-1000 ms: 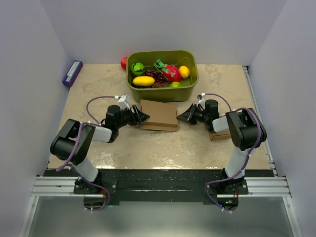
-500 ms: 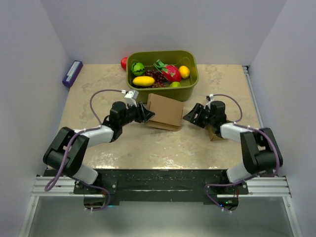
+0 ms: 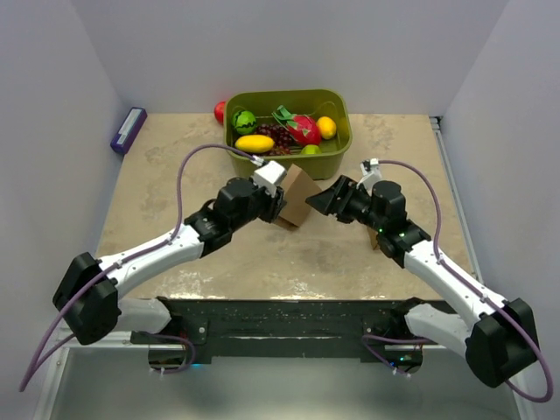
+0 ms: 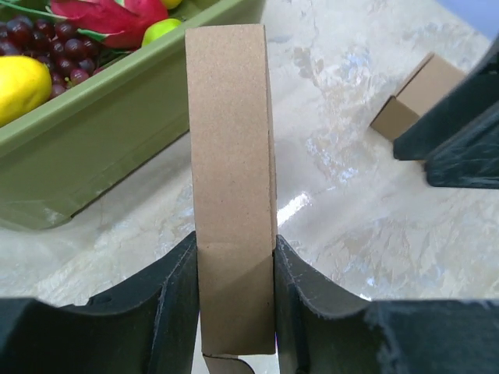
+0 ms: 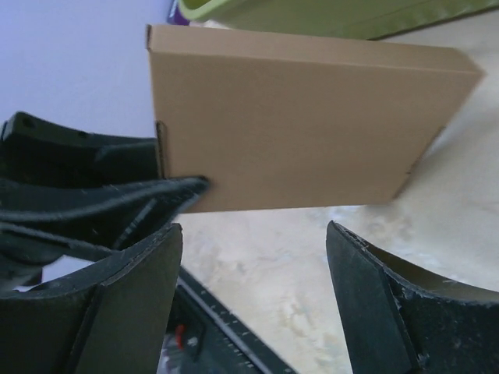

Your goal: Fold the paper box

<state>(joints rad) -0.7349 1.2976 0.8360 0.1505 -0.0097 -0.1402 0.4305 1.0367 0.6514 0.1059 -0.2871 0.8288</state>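
The paper box [image 3: 299,194] is a flat brown cardboard piece held up on edge in front of the green bin. My left gripper [image 3: 278,199] is shut on its left end; in the left wrist view the narrow edge of the paper box [image 4: 230,140] rises between the two fingers of the left gripper [image 4: 234,249]. My right gripper [image 3: 325,199] stands open just right of the box, not touching it. In the right wrist view the paper box [image 5: 304,125] shows its broad face above the right gripper [image 5: 253,234], which has nothing between its fingers.
A green bin [image 3: 289,162] full of toy fruit stands right behind the box. A small cardboard cube [image 4: 413,105] sits on the table to the right, half hidden under my right arm [image 3: 378,238]. A purple object [image 3: 129,129] lies at the back left.
The left arm has risen and moved right and tipped the box from lying flat to standing on edge, closing on it. The right gripper has opened and its arm has stretched out.
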